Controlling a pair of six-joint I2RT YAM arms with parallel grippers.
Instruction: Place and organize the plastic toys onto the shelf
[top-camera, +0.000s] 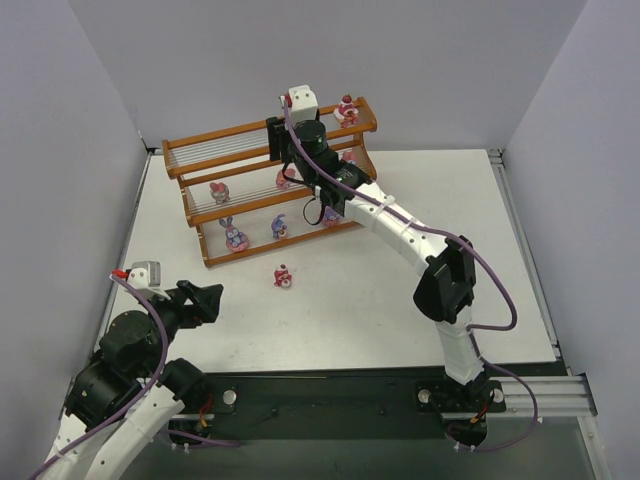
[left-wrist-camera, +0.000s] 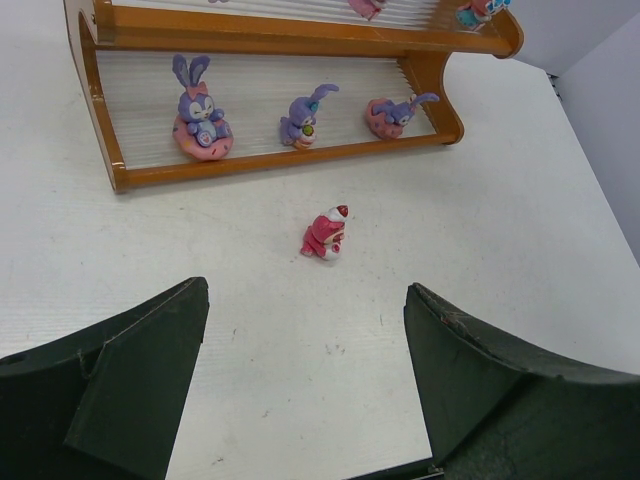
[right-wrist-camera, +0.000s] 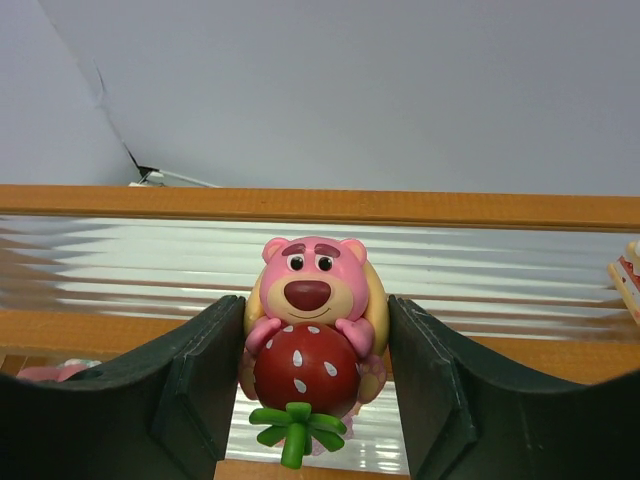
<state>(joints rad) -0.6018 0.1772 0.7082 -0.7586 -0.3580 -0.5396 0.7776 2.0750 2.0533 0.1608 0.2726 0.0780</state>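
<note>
1. Right gripper (right-wrist-camera: 314, 372) clasps the pink plastic strawberry-hugging bear (right-wrist-camera: 312, 318), centre frame, at the orange wooden rod shelf (right-wrist-camera: 300, 207), likely for placing.
2. Left gripper (left-wrist-camera: 305, 300) gapes empty, facing the loose red-pink plastic figurine (left-wrist-camera: 326, 234) mid-frame.

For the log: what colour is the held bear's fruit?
The pink bear hugs a dark red strawberry, white seeds, green leaves; best in right wrist view.

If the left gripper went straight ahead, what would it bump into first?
The left gripper would probably meet the little pink toy alone on the table first, then the shelf behind. Depth is hard to judge.
</note>
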